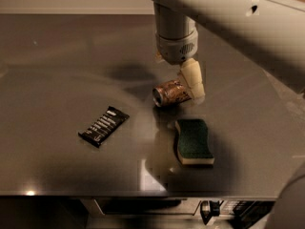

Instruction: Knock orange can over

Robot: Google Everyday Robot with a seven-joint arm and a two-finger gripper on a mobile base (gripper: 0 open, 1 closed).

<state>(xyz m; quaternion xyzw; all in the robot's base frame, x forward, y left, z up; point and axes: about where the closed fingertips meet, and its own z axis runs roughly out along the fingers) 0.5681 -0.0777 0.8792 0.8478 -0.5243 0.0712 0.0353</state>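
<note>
The orange can [170, 93] lies on its side on the grey tabletop [57, 70], near the middle, with its silver top facing left. My gripper [191, 82] hangs from the arm coming in from the upper right. It is just right of the can and touches the can's right end. A black snack-bar wrapper [103, 125] lies flat to the left of the can, well apart from it.
A green sponge with a pale underside [194, 141] lies just in front of the can. The table's front edge [143, 192] runs along the bottom, with dark equipment below it. My large pale arm fills the upper right.
</note>
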